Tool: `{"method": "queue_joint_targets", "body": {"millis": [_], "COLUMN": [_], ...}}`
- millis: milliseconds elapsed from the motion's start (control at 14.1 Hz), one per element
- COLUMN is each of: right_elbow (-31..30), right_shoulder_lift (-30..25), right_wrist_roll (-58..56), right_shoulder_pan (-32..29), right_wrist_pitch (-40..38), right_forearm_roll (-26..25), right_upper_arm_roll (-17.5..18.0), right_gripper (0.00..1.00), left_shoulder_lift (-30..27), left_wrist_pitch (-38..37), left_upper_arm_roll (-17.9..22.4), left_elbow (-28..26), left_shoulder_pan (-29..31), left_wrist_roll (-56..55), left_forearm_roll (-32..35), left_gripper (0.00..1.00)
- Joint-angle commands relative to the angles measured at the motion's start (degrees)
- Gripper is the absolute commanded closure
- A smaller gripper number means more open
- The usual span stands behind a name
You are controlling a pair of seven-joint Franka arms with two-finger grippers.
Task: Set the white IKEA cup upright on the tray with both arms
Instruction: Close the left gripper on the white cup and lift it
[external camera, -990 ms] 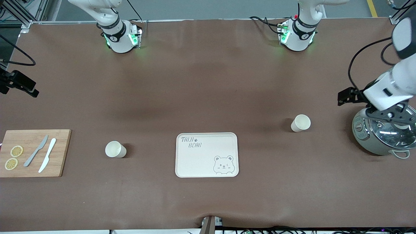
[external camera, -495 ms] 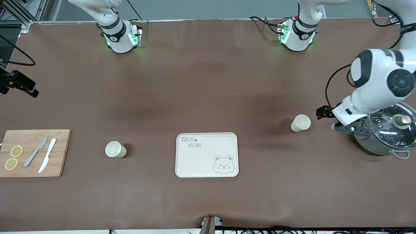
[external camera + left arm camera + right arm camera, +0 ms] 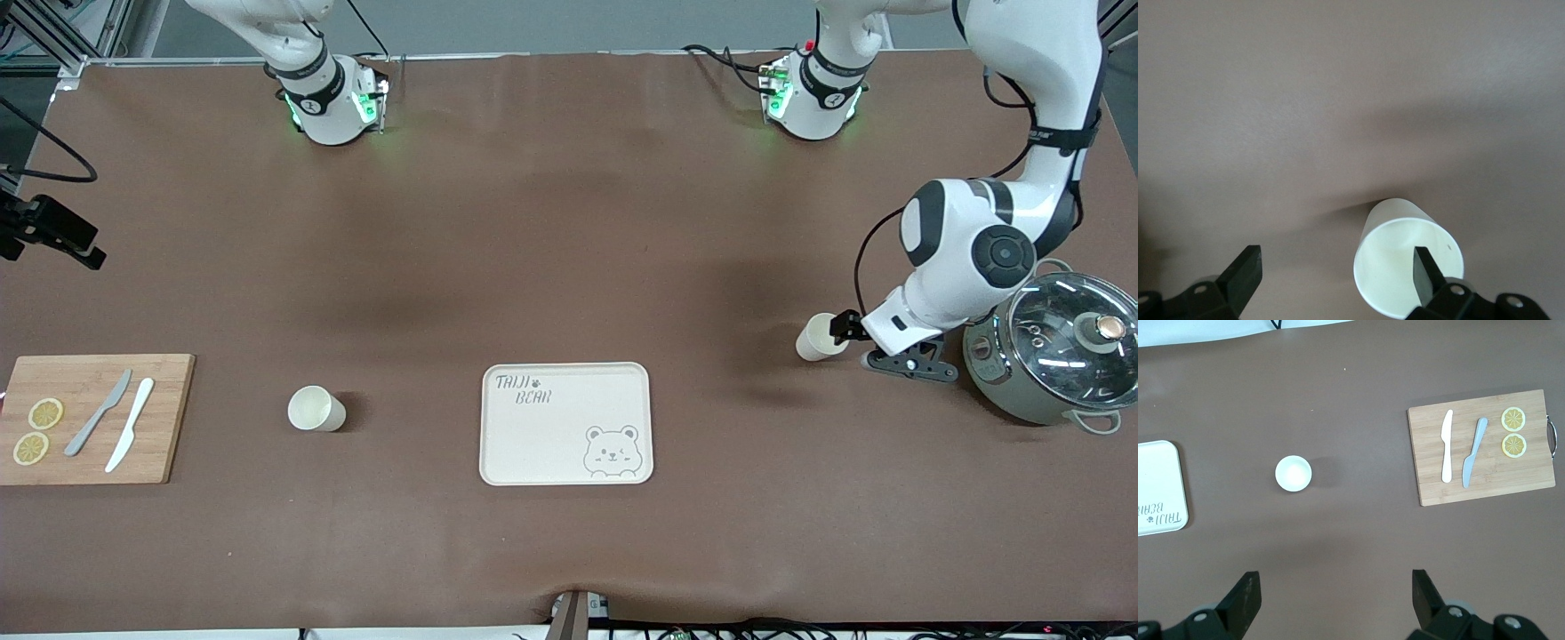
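Two white cups stand mouth up on the brown table. One cup [image 3: 816, 338] is toward the left arm's end, the other cup [image 3: 316, 409] toward the right arm's end. The cream tray [image 3: 566, 373] with the bear drawing lies between them, nothing on it. My left gripper [image 3: 898, 366] is low beside the first cup, between it and a pot. In the left wrist view it [image 3: 1336, 277] is open and empty, with one fingertip [image 3: 1426, 270] in front of the cup's mouth [image 3: 1398, 267]. My right gripper [image 3: 1335, 597] is open and empty, high above the table, looking down on the second cup [image 3: 1293, 473] and the tray's end [image 3: 1158, 490].
A grey pot with a glass lid [image 3: 1053, 356] stands close to the left gripper at the left arm's end. A wooden cutting board [image 3: 89, 418] with two knives and two lemon slices lies at the right arm's end; it also shows in the right wrist view [image 3: 1481, 447].
The left arm has swung from over the pot toward the tray and come down beside the cup near it. The cups, the tray and the right arm have not moved.
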Motion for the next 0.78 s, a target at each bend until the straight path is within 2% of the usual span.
{"method": "queue_joint_targets", "body": {"millis": [0,141,495,566,636,707], "right_elbow": [1.14,1.05,1.14,1.14,1.14,1.23], "right_shoulder_lift": [1.01,1.10,3.12,4.08,5.75,7.50], "right_wrist_roll": [-0.43,-0.43,-4.91,-4.91,-4.91,-4.91], "right_shoulder_pan": [-1.26,-0.82,0.23,1.63,2.25,2.87], "right_wrist_pitch": [1.30,2.45,3.24,4.46,6.47,8.50], "right_forearm_roll": [-0.10,-0.18,0.52,1.74,2.27,2.28], "right_upper_arm_roll": [0.81,0.81,1.34,1.17,1.17,1.25], "right_gripper": [0.00,0.00,0.00,0.00,0.00,0.00], "left_shoulder_lift": [-0.89,-0.62,2.36,2.45,2.54,2.63], "left_wrist_pitch": [7.57,11.18,14.10,14.19,14.19,14.27], "left_upper_arm_roll": [0.04,0.04,0.04,0.04,0.12,0.04], "left_elbow": [-6.19,-8.31,-8.14,-8.05,-7.97,-7.62], "left_shoulder_pan": [0.16,0.08,-0.01,-0.10,-0.01,-0.10], "left_wrist_roll": [1.09,1.09,0.74,-0.04,0.56,0.04], "left_forearm_roll": [-0.33,-0.24,-0.24,-0.24,0.28,1.33], "left_gripper": [0.00,0.00,0.00,0.66,1.00,1.00]}}
